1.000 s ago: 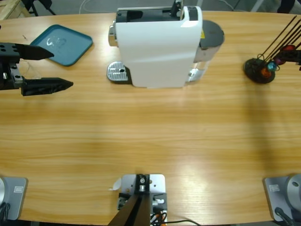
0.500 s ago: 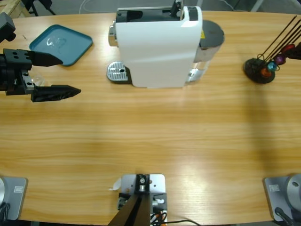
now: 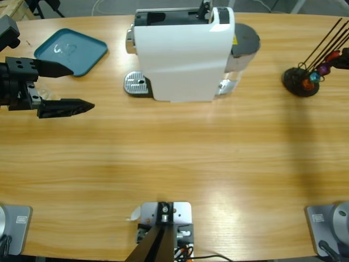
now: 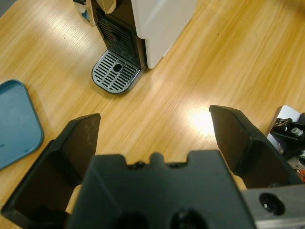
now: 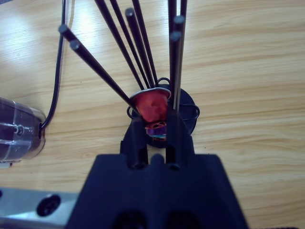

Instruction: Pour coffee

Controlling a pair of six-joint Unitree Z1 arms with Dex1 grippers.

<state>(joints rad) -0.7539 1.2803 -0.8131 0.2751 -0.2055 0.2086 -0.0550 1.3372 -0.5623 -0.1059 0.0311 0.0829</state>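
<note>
The left gripper (image 3: pixel 82 87) comes in from the left edge of the wooden table (image 3: pixel 180 158), its two black jaws spread wide with a clear, glass-like object showing between them. It points right, toward the white coffee machine (image 3: pixel 182 54) that stands at the far middle of the table. In the left wrist view the same gripper (image 4: pixel 155 117) looks along the wood to the machine's round perforated drip tray (image 4: pixel 116 72), which juts from the machine's left end and has nothing standing on it. A teal tray (image 3: pixel 90 57) lies far left, just beyond the gripper's far jaw. Pale glints show on its surface, perhaps clear glass, but they are too faint to tell, and the coffee itself cannot be made out in any view. At the far right stands a capsule holder (image 3: pixel 299 83), a dark round base with thin black rods fanning up and to the right and small coloured capsules among them. The right gripper (image 5: pixel 155 117) sits right up against this holder, in among the rods, with a red capsule (image 5: pixel 151 106) at its tips and a purple one just below. Whether it is clamped on the red capsule or merely close around it, I cannot tell.
</note>
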